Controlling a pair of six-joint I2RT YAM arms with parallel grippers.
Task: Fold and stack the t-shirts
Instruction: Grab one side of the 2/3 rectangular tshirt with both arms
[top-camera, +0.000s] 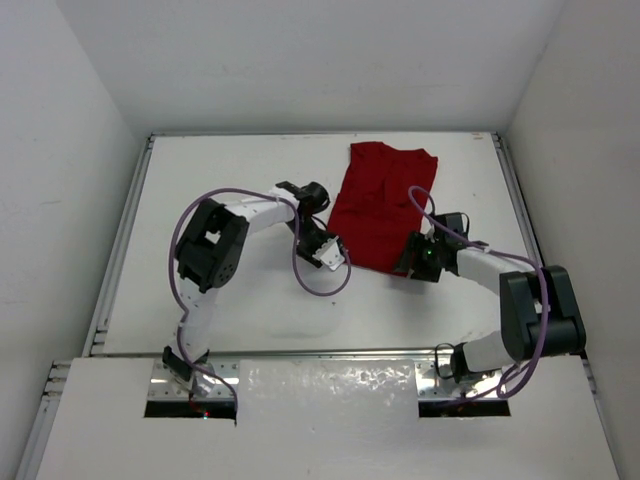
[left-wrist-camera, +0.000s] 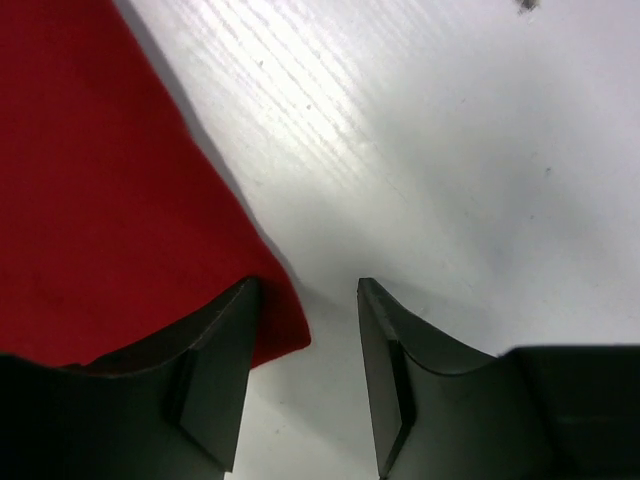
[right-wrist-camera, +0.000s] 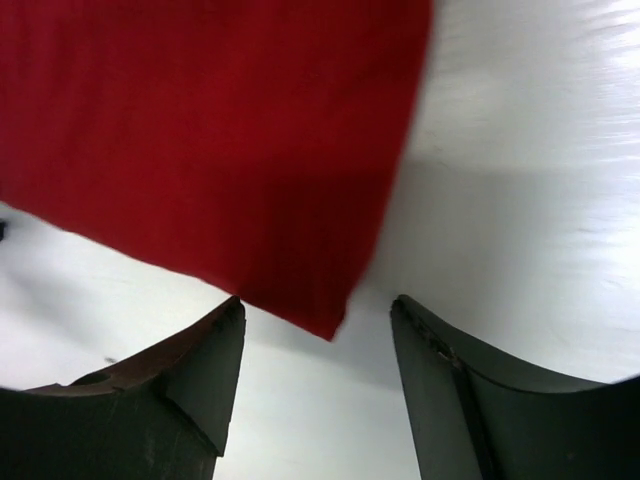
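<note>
A single dark red t-shirt (top-camera: 378, 205) is seen lying on the white bench (top-camera: 230, 170), on its far half and right of centre, with its far end close to the back edge. The cloth is spread out flat, with a few soft wrinkles, and its near edge is turned towards the two arms.

The left hand (top-camera: 330, 252) is held at the near left corner of the t-shirt. In the left wrist view (left-wrist-camera: 305, 290) its jaws are seen standing apart. The corner of the red cloth (left-wrist-camera: 100, 200) is seen running under one jaw and ending in the gap, and bare bench (left-wrist-camera: 450, 150) is seen under the other. Nothing is clamped.

The right hand (top-camera: 415, 258) is held at the near right corner of the t-shirt. In the right wrist view (right-wrist-camera: 315, 305) its jaws are likewise seen apart. A corner of the cloth (right-wrist-camera: 200, 130) is seen pointing into the gap between them and is not pinched, and white bench (right-wrist-camera: 520, 200) is seen beside it. Whether either hand is touching the cloth cannot be told.
</note>
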